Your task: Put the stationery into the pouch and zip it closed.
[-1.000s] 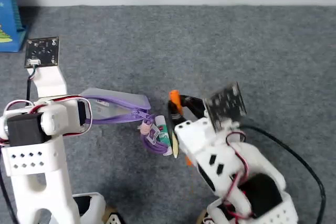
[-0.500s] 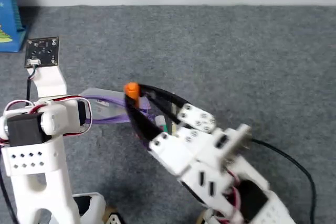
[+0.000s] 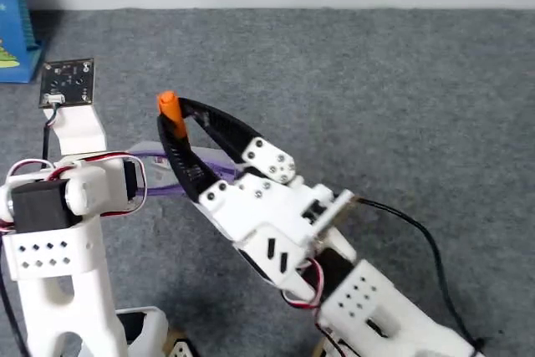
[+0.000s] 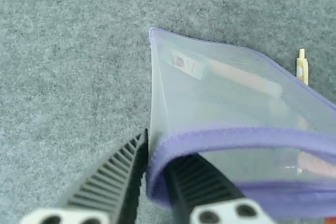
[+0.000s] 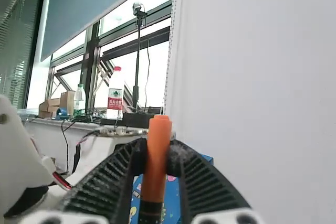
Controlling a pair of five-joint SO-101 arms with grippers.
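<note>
Far left, at the edge of the high view: one blue box [image 3: 10, 31] on the grey carpet-like surface [image 3: 401, 81].

Left end effector [image 4: 152, 167]: nearly closed, both ribbed black jaws pinching the purple-trimmed rim of the pouch [image 4: 220, 103].

One pouch, a translucent pale-lilac mesh with a purple band along the edge. One end is lifted in that grip and the rest lies on the surface. In the high view the pouch [image 3: 150, 159] sits just right of the left arm, partly under the right arm.

Seen through the mesh are one long pinkish stick and one small white printed piece. Cannot tell whether they are inside or under it.

One yellow pen [image 4: 302, 65], only its end showing, lies on the surface just past the pouch's far edge.

Right end effector [image 3: 173, 120]: closed on one orange marker [image 3: 169, 109], raised off the surface above the pouch. In its own wrist view the right end effector [image 5: 156, 153] has the orange marker [image 5: 155, 171] clamped upright between both jaws, its tip sticking out past them.
</note>
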